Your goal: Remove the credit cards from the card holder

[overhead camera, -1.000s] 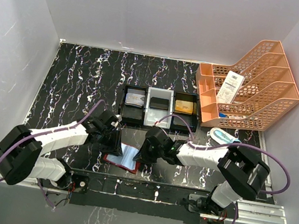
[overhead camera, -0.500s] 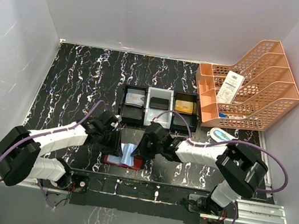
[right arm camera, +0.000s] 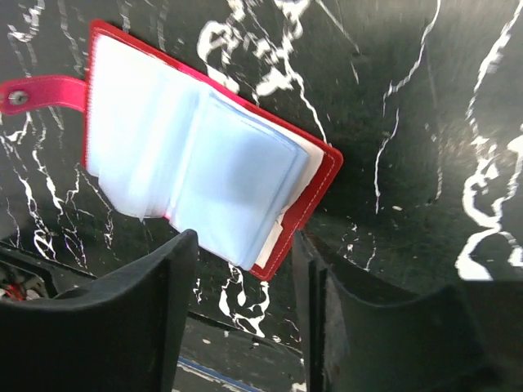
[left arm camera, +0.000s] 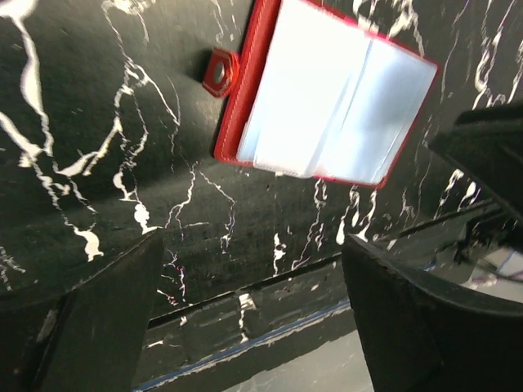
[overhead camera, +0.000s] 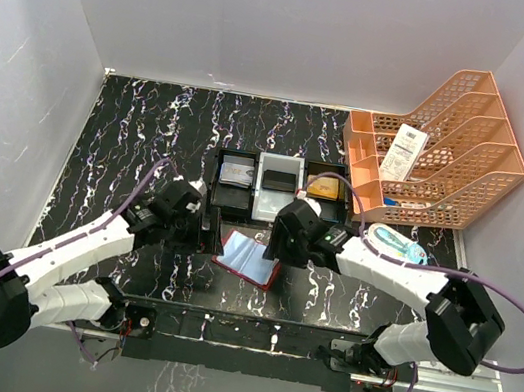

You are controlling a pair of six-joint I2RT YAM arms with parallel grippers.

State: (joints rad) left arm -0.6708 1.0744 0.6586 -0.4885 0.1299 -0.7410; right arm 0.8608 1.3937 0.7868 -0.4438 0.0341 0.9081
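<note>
While the left claw (left arm camera: 253, 249) gapes, the right claw (right arm camera: 243, 249) hovers open.

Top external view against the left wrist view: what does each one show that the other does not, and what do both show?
Only the top external view shows both arms whole, the three-compartment tray and the orange file rack behind it.
Only the left wrist view shows the snap tab clearly, flat on the table, and the left gripper open with nothing between its fingers.
Both show the card holder lying open, its pale blue pockets facing up.
</note>
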